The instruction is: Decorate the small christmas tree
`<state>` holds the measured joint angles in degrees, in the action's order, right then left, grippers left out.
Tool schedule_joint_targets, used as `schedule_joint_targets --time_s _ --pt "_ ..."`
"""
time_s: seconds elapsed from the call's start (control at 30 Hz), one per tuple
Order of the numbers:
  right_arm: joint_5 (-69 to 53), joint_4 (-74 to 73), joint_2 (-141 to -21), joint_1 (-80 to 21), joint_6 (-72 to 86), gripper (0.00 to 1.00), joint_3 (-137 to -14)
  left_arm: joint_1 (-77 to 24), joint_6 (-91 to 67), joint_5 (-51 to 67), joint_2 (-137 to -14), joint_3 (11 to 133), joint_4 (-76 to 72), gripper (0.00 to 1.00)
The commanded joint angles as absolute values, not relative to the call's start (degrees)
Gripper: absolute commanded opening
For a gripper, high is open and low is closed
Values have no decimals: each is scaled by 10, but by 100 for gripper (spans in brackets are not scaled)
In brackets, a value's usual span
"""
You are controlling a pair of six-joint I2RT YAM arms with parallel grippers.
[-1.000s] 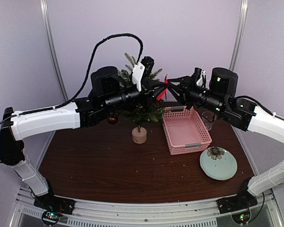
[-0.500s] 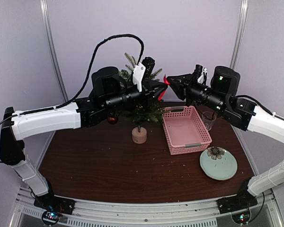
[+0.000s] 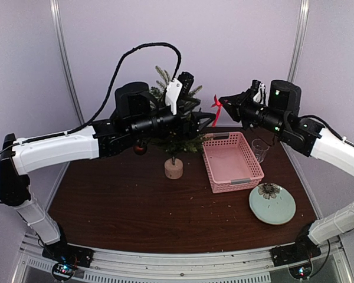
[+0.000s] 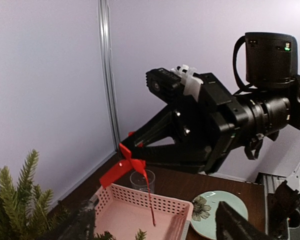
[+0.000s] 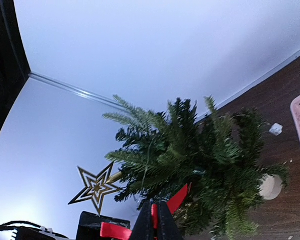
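Note:
The small christmas tree (image 3: 178,140) stands on its pale stump (image 3: 173,169) behind the left arm. The right wrist view shows the small christmas tree (image 5: 200,160) with a gold star (image 5: 95,187) on top. A red ribbon bow (image 3: 216,107) hangs in the air right of the tree, pinched by my right gripper (image 3: 222,101), which is shut on it. The left wrist view shows the bow (image 4: 126,164) at the right gripper's tips (image 4: 132,150), one tail dangling. My left gripper (image 3: 205,120) is open, nothing between its fingers (image 4: 82,225).
A pink basket (image 3: 251,171) sits right of the tree, a clear cup (image 3: 260,148) to the right of it. A pale green flowered plate (image 3: 272,206) lies near the right front. A dark red bauble (image 3: 140,150) hangs at the tree's left side.
The left gripper has opened and let go of the red bow. The right gripper has shut on the bow and drawn it to the right and slightly up, away from the left fingers.

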<state>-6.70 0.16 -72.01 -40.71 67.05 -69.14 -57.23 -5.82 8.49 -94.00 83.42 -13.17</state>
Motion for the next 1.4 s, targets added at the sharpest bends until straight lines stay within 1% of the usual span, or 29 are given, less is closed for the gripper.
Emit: schedule_joint_targets --time_s 0.0,0.03,0.07,0.27,0.43,0.83,0.97,1.17,1.37 --pt "-108 -91 -713 -362 595 0 -747 -554 -107 70 -887 833 -96 93" --pt "-122 -112 -722 -351 577 0 -759 -549 -117 70 -878 828 -87 97" --pt "-136 -128 -728 -342 558 0 -769 -544 -121 69 -867 824 -79 98" --pt "-236 -179 -795 -291 481 0 -829 -515 -137 44 -809 813 -6 98" --pt "-289 -232 -878 -287 430 0 -905 -484 -157 27 -770 796 24 98" --pt "-288 -258 -992 -277 347 0 -1038 -461 -139 -25 -739 785 59 98" --pt "-297 -226 -999 -277 335 0 -1042 -452 -138 -42 -723 779 55 98" --pt "-338 -209 -1028 -277 351 0 -1061 -439 -148 -40 -703 774 50 98" --pt "-350 -207 -1039 -281 365 0 -1057 -433 -136 -53 -700 785 72 98"
